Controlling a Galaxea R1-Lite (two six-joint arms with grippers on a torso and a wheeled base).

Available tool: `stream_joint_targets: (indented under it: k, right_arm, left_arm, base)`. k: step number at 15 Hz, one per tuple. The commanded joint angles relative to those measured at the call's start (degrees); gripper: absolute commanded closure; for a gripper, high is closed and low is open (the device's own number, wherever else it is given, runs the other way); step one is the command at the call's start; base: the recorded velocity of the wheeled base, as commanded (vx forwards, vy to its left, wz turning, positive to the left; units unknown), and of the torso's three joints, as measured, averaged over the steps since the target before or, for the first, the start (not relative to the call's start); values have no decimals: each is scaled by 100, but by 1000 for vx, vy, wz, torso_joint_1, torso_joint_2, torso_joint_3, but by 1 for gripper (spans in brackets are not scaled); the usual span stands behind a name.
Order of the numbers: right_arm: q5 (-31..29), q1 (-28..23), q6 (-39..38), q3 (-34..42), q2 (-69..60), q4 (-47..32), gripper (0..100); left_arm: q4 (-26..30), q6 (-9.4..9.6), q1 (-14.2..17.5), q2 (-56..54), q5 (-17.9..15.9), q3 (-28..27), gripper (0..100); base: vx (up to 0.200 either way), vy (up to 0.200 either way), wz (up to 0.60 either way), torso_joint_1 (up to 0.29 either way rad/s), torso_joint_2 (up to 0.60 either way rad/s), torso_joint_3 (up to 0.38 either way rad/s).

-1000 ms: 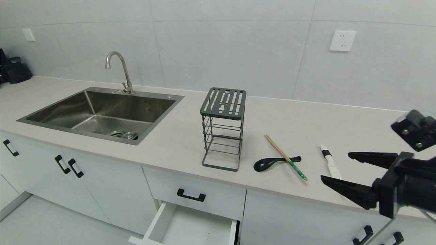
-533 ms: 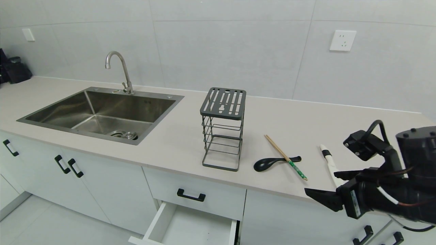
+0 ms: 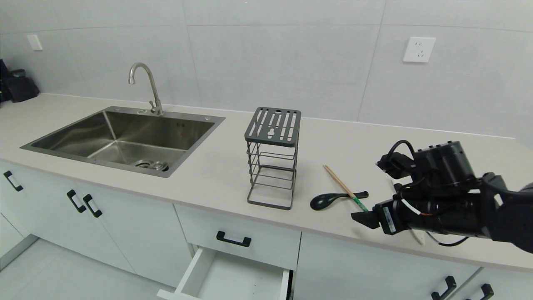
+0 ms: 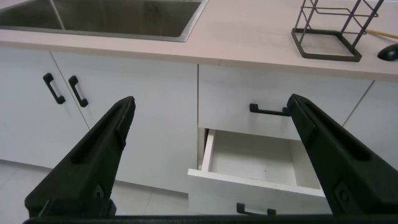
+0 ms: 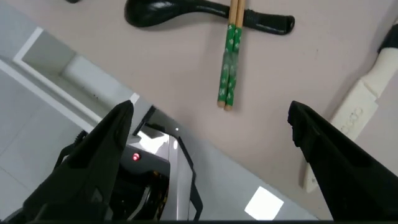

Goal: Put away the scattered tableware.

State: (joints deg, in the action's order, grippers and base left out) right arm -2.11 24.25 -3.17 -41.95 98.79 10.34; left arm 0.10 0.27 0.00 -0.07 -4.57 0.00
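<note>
- Right end effector [image 5: 210, 111] is hovering over the tabletop's [image 3: 208, 175] front edge, fingers spread wide apart, gripping nothing.
- Chopsticks [image 5: 231, 56] are lying below the gap between my fingers, green tips toward the edge, crossing the black spoon's [image 3: 329, 200] handle.
- White-handled utensil [image 5: 364, 96] is lying just beside them.
- Left end effector [image 4: 211, 102] is hanging with fingers apart too, facing the cabinet front and the pulled-out drawer [image 4: 261, 165].
- Wire rack [image 3: 272, 158] is standing upright near the spoon.

Black spoon [image 3: 329, 200] is laid flat on counter [image 3: 208, 179], bowl toward 9 o'clock. Green-tipped chopsticks [image 3: 343, 188] are crossed over its handle, 11-to-5 o'clock. White utensil [image 5: 360, 102] is laid at their 3 o'clock, apart.
</note>
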Motion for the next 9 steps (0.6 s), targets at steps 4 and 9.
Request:
stream_joint_targets:
  k: [4,9]
  right_arm:
    - [-35,-96,-8,-586,1002,65,0]
    - [-141,-87,-17,-868,1450,91,0]
  left_arm:
    - [-1,0,0,7,0,0,0]
    - [-1,0,0,7,0,0,0]
  base:
    - [0,0,0,0,0,0]
    - [0,0,0,0,0,0]
